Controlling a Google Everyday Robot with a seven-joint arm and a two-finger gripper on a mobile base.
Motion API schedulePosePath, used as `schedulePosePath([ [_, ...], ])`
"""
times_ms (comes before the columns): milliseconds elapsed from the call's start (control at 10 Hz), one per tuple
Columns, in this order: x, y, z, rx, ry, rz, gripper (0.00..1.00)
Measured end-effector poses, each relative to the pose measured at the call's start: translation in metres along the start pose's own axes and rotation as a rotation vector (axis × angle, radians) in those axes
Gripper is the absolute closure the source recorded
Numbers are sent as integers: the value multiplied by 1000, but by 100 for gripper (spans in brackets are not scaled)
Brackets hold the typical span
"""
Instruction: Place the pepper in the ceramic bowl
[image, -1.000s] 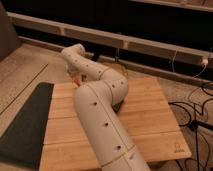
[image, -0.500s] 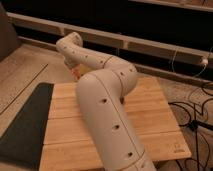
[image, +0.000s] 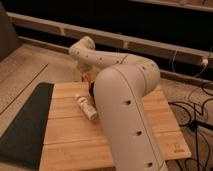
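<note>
My white arm (image: 125, 105) fills the middle of the camera view and reaches back to the far left of the wooden table (image: 65, 135). The gripper (image: 83, 73) is at the arm's far end, above the table's back edge, mostly hidden by the wrist. A small red-orange piece, the pepper (image: 88, 77), shows right at the gripper; I cannot tell whether it is held. A dark sliver (image: 92, 89) beside the arm may be the ceramic bowl's edge; the remainder is hidden behind the arm.
A pale cream bottle with a label (image: 86, 105) lies on the table left of the arm. A dark mat (image: 22, 125) lies on the floor at the left. Cables (image: 192, 112) run on the floor at the right. Dark ledges (image: 150, 42) line the back.
The arm has shifted to the right and towards the camera, uncovering the cream bottle on the table. The gripper end has risen slightly above the table's back edge.
</note>
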Motion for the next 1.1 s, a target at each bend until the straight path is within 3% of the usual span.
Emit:
schedulePosePath([
  [400, 30, -31, 22, 19, 42, 84, 100],
  [600, 54, -39, 26, 16, 93, 147, 95],
  [900, 85, -47, 24, -1, 188, 220, 64],
  [1100, 88, -54, 21, -1, 207, 244, 44],
])
